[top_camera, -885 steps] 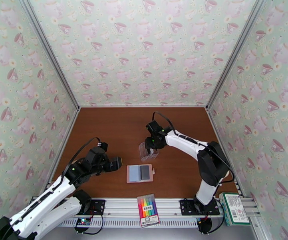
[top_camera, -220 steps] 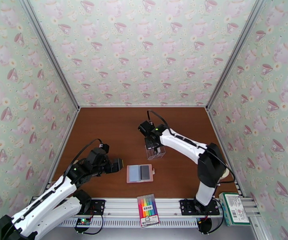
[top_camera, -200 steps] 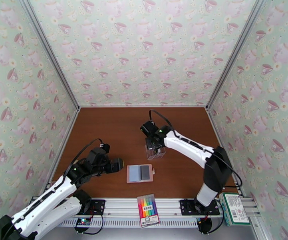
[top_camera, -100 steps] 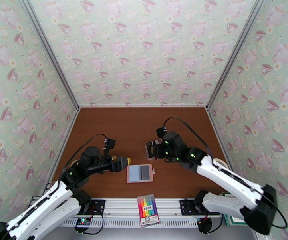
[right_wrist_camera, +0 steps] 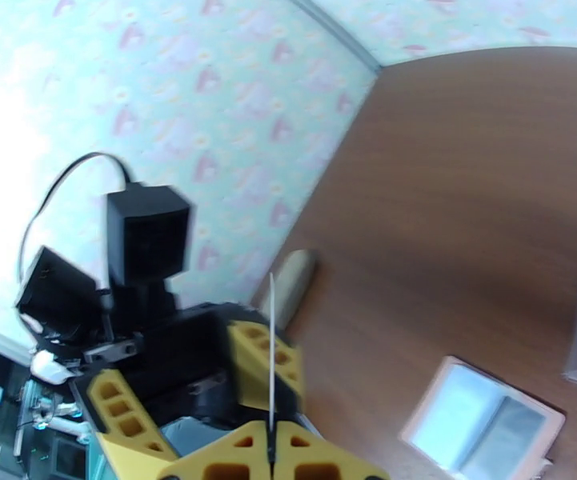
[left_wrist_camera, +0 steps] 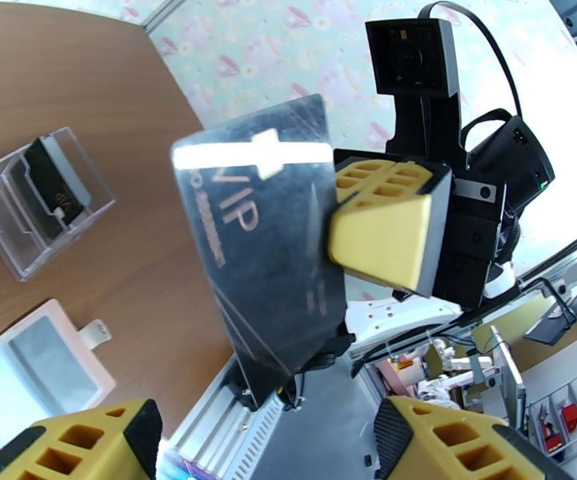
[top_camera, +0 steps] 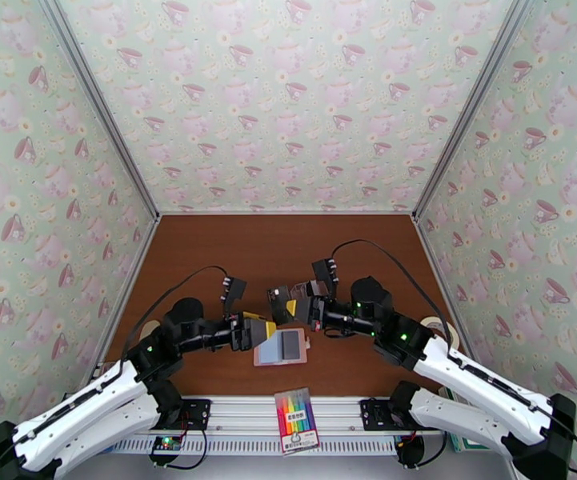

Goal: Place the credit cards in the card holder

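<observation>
Right tool [right_wrist_camera: 272, 456] is clamped shut on a dark card [left_wrist_camera: 260, 258], and the right wrist view catches that card edge-on, a thin line rising straight out from between the two yellow fingers. From the left wrist view it is broadside: a glossy grey rectangle with "VIP" printed on it, tilted and held up in the air. One yellow finger [left_wrist_camera: 384, 226] is pressed flat against its right edge.

Facing it is the left tool [left_wrist_camera: 262, 422], jaws standing wide apart with nothing in them. The card's lower end hangs just beyond that gap; whether it has entered the gap cannot be told. In the overhead view the two tools sit nose to nose near the middle of the surface [top_camera: 232, 258], both well clear of it.

Below them lies the wallet [top_camera: 270, 348], flat on the surface and folded open, blue-grey inside facing up, pink border all round, snap tab sticking out on its right. A darker panel fills its right half.

Beyond the wallet stands a clear box [left_wrist_camera: 16, 226], close by but apart from it, and another black card [left_wrist_camera: 52, 190] is propped inside. At the near edge, a marker pack [top_camera: 296, 411] rests on the rail [top_camera: 344, 408].
</observation>
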`<state>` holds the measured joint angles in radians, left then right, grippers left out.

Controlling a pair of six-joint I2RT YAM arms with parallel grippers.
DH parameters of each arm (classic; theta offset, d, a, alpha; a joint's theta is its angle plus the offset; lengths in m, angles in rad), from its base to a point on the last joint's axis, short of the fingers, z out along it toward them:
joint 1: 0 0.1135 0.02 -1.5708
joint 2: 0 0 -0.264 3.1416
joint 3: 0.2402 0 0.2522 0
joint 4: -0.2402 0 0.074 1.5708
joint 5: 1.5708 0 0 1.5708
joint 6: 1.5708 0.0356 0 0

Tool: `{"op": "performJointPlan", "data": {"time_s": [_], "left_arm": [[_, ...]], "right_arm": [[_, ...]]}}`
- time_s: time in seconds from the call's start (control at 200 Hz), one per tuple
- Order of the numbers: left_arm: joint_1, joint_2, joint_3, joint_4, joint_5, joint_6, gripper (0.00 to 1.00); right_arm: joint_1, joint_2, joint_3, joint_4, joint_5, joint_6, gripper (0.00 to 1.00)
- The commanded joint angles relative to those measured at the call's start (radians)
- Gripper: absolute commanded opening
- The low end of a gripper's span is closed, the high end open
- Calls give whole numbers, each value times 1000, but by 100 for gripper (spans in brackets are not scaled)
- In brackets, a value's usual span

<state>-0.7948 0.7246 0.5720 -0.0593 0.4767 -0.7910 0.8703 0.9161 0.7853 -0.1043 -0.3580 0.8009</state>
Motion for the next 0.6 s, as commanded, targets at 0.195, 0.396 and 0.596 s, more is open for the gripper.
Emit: {"op": "performJointPlan", "data": {"time_s": [0.195,0.396,0.596], "left_arm": [[-7,-15,1,76,-40,-69,63],[-13,-13,-11,138,-37,-113,55],[-14,-16,-14,118,-51,-125,53]], "right_arm": [[3,-9,-55,87,-60,51,0],[3,1,-86,144,-68,79,0],[3,0,-95,171,-76,89,0]]}}
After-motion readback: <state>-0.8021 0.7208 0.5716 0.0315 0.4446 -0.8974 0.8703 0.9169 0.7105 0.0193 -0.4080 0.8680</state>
